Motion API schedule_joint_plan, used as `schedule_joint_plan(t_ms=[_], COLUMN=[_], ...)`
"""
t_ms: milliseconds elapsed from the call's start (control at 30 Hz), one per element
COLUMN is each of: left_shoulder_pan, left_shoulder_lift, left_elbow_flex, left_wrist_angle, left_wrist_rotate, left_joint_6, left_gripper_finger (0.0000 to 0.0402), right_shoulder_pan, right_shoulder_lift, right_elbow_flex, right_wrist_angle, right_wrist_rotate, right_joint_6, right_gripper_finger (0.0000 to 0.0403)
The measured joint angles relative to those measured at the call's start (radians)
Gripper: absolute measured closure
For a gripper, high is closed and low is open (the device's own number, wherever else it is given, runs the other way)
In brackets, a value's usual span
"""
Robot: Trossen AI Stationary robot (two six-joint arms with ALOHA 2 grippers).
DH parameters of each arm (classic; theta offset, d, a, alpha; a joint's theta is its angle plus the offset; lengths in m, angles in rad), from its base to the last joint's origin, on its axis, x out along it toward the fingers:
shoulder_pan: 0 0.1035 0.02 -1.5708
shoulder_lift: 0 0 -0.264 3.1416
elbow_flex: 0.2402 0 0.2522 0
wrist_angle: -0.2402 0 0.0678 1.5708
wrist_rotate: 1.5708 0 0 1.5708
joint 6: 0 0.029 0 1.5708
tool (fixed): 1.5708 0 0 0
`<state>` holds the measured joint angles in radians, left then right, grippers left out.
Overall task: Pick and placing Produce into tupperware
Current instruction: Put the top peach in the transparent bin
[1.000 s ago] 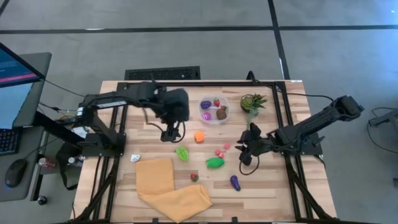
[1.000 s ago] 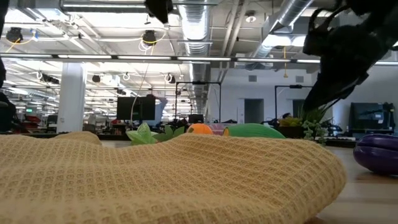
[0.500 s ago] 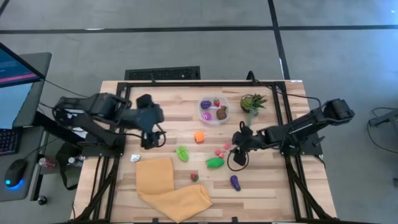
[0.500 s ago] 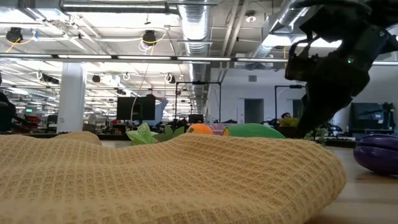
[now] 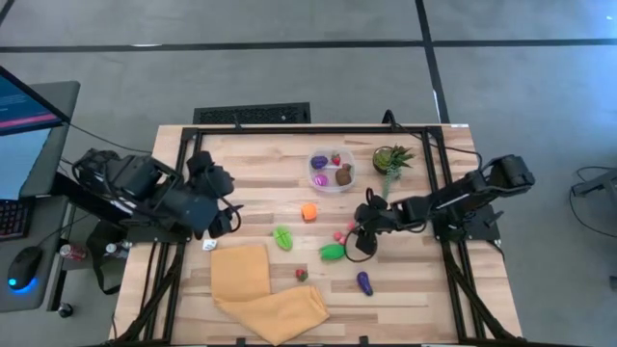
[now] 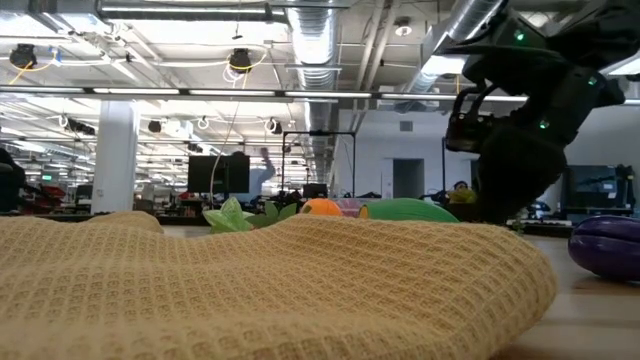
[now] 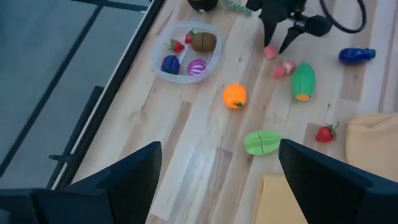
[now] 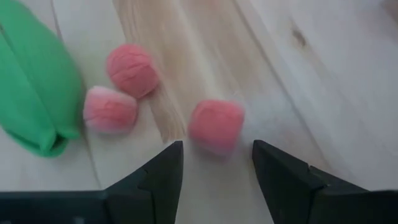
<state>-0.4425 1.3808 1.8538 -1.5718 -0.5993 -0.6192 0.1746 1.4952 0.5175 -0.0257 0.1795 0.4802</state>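
The clear round tupperware (image 5: pixel 331 171) stands at the far middle of the table and holds purple, magenta, brown and red produce. Loose on the wood lie an orange piece (image 5: pixel 308 211), a green leaf piece (image 5: pixel 282 237), a green pod (image 5: pixel 333 252), a strawberry (image 5: pixel 301 275), a purple eggplant (image 5: pixel 364 282) and three pink pieces. My right gripper (image 8: pixel 217 168) is low and open, with one pink piece (image 8: pixel 216 126) just ahead of its fingertips and untouched. My left gripper (image 5: pixel 224 224) is open over the table's left side, holding nothing.
A folded yellow waffle cloth (image 5: pixel 260 289) covers the near left of the table and fills the low view's foreground. A potted green plant (image 5: pixel 390 159) stands right of the tupperware. Bare wood lies between the orange piece and the left arm.
My left gripper has drawn back from beside the tupperware toward the table's left edge, rising and turning as it went. My right gripper has sunk and gone toward the table's left, down to the pink pieces beside the green pod. No produce has moved.
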Motion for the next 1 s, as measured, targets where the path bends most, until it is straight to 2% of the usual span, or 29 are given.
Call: schedule_joint_plan(t_ms=[533,867,1000], left_shoulder_pan=[-0.014,-0.014,-0.014], left_shoulder_lift=[0.000,0.001,0.001], left_elbow_flex=[0.000,0.000,0.000], left_wrist_angle=[0.000,0.001,0.001], left_wrist_rotate=[-0.045,-0.064,-0.070], left_joint_6=[-0.013,-0.009,-0.009], left_gripper_finger=[0.0086,0.0086,0.0086], right_shoulder_pan=[-0.041,-0.041,-0.041], right_shoulder_lift=[-0.002,-0.003,-0.003], right_elbow_flex=[0.000,0.000,0.000], right_wrist_angle=[0.027,0.033,0.042], right_wrist_rotate=[-0.013,-0.018,-0.018], right_joint_6=[-0.036,-0.040,-0.044], right_gripper_finger=[0.0190,0.0254,0.0267])
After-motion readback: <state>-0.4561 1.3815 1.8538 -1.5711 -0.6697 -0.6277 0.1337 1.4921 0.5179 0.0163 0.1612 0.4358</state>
